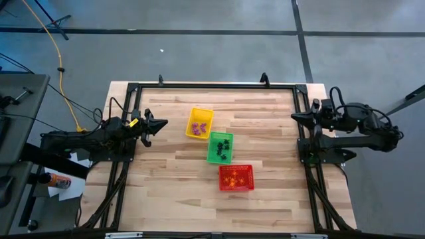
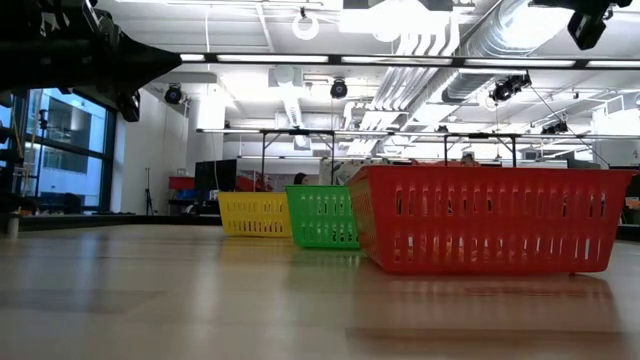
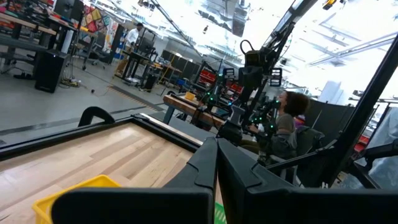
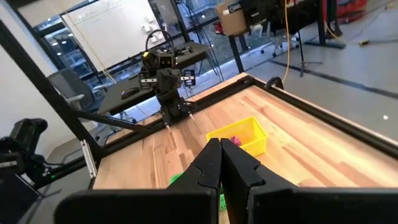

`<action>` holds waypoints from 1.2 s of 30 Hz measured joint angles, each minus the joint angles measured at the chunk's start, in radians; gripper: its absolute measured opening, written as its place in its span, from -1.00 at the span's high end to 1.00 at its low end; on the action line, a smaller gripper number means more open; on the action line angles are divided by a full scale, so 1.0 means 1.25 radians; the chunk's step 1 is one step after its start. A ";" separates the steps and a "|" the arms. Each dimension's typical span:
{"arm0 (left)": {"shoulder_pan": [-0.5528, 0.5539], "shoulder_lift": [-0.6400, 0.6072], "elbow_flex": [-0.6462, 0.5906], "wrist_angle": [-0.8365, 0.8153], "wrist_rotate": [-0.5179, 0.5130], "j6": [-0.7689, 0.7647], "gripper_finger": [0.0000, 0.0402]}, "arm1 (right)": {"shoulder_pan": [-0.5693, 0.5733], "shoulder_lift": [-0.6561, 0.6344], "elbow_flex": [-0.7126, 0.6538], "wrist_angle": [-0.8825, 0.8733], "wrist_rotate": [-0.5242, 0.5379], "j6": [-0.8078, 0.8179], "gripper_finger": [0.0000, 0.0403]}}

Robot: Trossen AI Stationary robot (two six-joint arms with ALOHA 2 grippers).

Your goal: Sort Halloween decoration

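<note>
Three small mesh baskets stand in a slanting row on the wooden table. The yellow basket [image 1: 199, 123] holds purple trinkets [image 1: 197, 127], the green basket [image 1: 220, 147] holds black trinkets [image 1: 223, 147], and the red basket [image 1: 236, 178] holds orange trinkets [image 1: 232, 178]. My left gripper [image 1: 163, 123] is shut and hangs above the table's left side, pointing at the yellow basket. My right gripper [image 1: 294, 117] is shut above the table's right edge, away from the baskets. In the right wrist view the yellow basket [image 4: 238, 136] shows beyond the shut fingers.
A black metal frame [image 1: 212, 86] runs around the table's far, left and right edges. Bare wood lies between the baskets and both arms and along the near edge. A person [image 3: 287, 121] sits beyond the table's right side.
</note>
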 joint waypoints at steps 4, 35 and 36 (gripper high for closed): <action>0.000 0.000 0.000 0.000 0.000 0.000 1.00 | 0.000 -0.008 0.000 0.001 0.000 -0.036 1.00; 0.000 0.001 0.000 -0.013 0.003 0.000 1.00 | 0.000 -0.157 -0.582 0.706 -0.186 -0.039 1.00; 0.000 0.001 0.000 -0.013 0.003 0.000 1.00 | 0.001 -0.156 -0.582 0.683 -0.185 -0.060 1.00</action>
